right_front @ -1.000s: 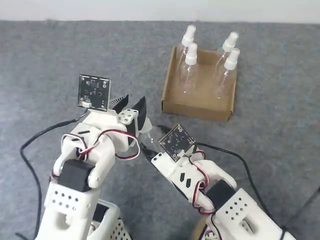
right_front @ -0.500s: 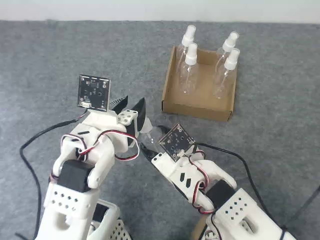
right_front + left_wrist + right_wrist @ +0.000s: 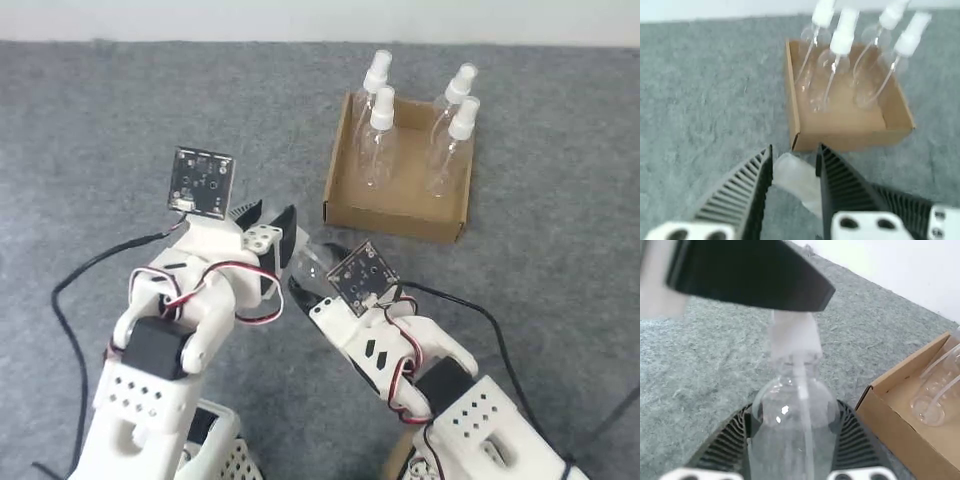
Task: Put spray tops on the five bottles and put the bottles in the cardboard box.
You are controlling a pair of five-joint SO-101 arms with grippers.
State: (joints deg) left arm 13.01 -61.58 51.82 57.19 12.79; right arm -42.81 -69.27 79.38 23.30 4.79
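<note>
1. High view: mid-worktop, the fifth bottle is between left hand and right hand. The cardboard box sits at 1 o'clock, with four capped bottles standing inside.
2. Left wrist view: the left hand is narrowed loosely around the spray top. Capping step, looks nearly seated!
3. Right wrist view: the right hand is clamped on the bottle's body. Next, I'd judge: the left backs off and the right carries it boxward.
</note>
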